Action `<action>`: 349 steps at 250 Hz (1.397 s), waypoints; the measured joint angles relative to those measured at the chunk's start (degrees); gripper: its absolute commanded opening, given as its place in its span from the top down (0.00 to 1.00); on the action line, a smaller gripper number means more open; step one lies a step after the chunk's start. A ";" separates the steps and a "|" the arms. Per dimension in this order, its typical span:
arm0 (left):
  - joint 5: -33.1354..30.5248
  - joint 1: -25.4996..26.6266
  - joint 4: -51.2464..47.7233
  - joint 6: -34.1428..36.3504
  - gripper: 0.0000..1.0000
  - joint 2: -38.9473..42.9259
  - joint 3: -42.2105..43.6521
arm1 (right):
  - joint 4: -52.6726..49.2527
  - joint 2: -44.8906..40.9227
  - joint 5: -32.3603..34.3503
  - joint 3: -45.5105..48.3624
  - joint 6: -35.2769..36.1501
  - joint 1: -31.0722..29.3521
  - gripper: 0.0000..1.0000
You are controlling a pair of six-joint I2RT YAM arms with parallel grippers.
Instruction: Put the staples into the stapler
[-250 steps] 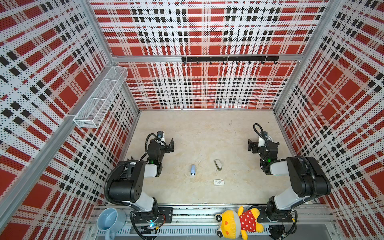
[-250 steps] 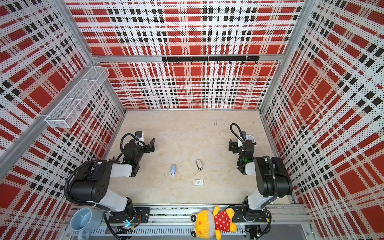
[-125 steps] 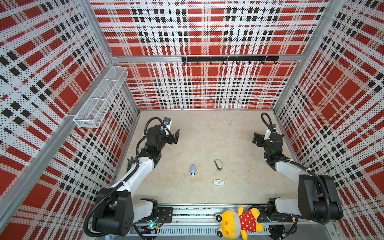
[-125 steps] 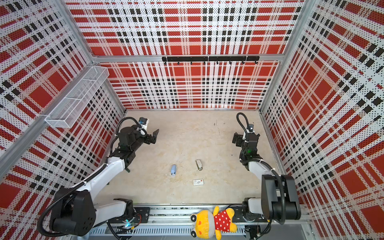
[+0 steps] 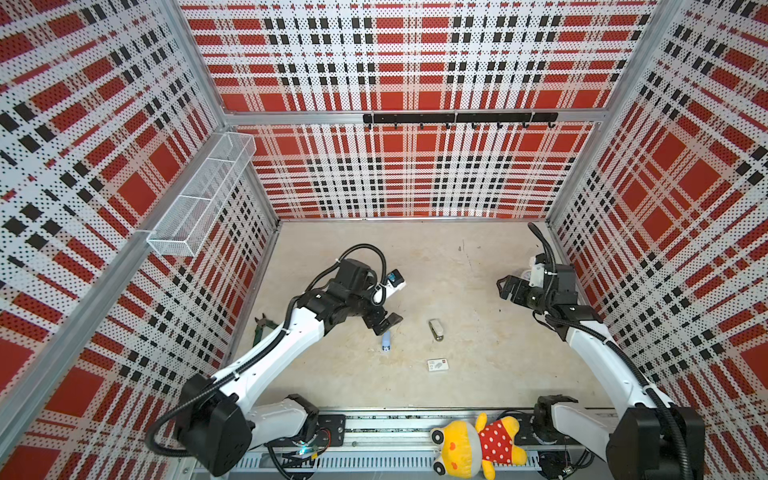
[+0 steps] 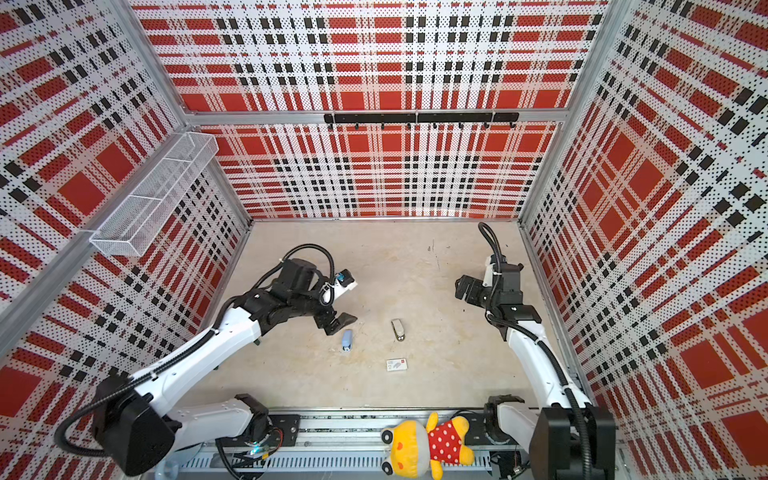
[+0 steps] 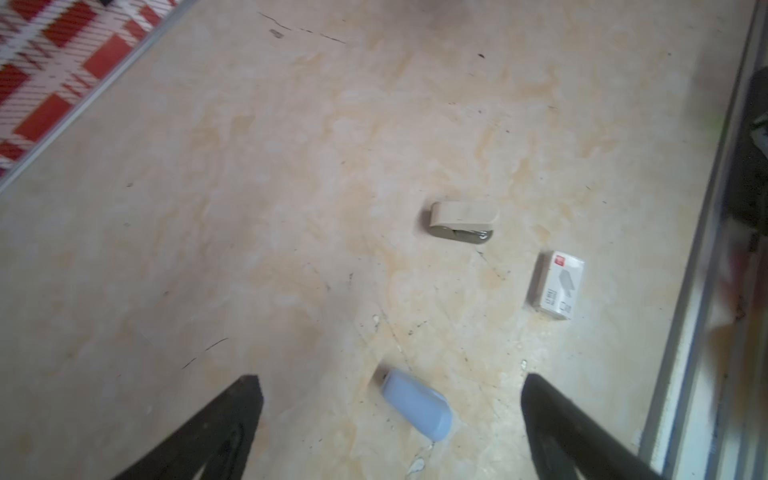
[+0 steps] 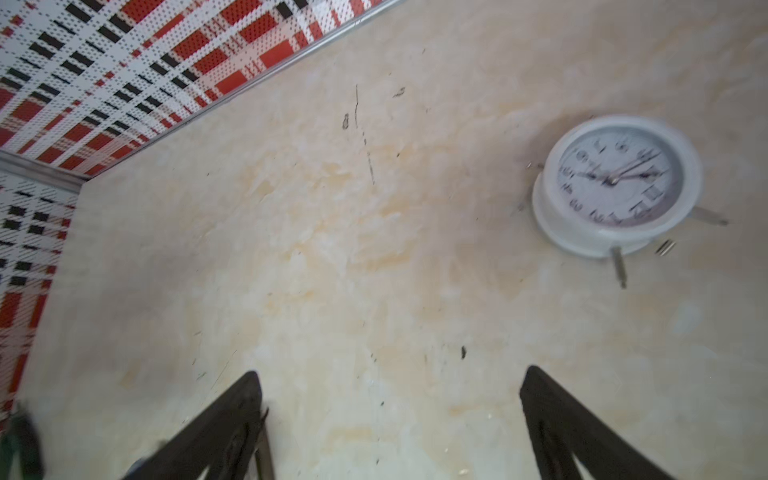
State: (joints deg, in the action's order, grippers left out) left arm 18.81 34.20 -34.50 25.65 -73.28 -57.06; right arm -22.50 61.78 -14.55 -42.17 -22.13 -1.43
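Notably, your right wrist view alone shows the clock [image 8: 615,187] plainly, your left wrist view the stapler [image 7: 415,405] up close; left gripper [image 7: 388,377] and right gripper [image 8: 389,371] gape wide, empty.

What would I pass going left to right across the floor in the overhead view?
First the light-blue stapler → grey-beige stapler → right tool. The white box lines up with the grey-beige stapler, so I left it out.

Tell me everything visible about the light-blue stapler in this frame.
The stapler is a small, rounded, light-blue plastic body, shut, lying on the beige tabletop, apart from the grey-beige stapler and white box. Nothing touches it; the open left tool hangs close by, its fingers either side in the wrist view.
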 measured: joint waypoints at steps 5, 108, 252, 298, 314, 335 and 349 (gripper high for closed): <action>-0.04 0.96 -0.02 0.02 0.01 -0.76 -0.13 | -0.59 -0.44 -1.07 0.11 -0.26 -0.07 0.06; -0.02 15.47 0.66 2.08 0.06 -13.07 0.35 | -6.19 -5.64 -17.40 10.14 -8.61 -3.80 0.19; -0.20 20.24 15.58 -3.78 0.24 -17.92 7.34 | -0.20 -6.43 -25.94 19.91 -13.53 -3.80 0.20; -0.92 22.43 17.49 -4.87 0.24 -19.04 9.35 | 1.70 -6.16 -25.97 19.91 -13.86 -3.80 0.21; -1.64 23.04 17.79 -4.85 0.25 -19.10 9.79 | 2.27 -5.86 -26.03 19.91 -14.05 -3.80 0.22; -2.71 23.45 18.53 -4.98 0.29 -19.58 9.79 | 2.67 -4.81 -26.14 19.91 -14.10 -3.80 0.23; -3.17 23.50 18.93 -5.29 0.32 -20.00 9.79 | 2.40 -4.22 -26.16 19.82 -13.86 -3.80 0.23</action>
State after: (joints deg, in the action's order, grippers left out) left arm 15.64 57.69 -15.57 20.36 -93.27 -47.27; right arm -20.10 57.56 -40.71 -22.35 -35.99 -5.23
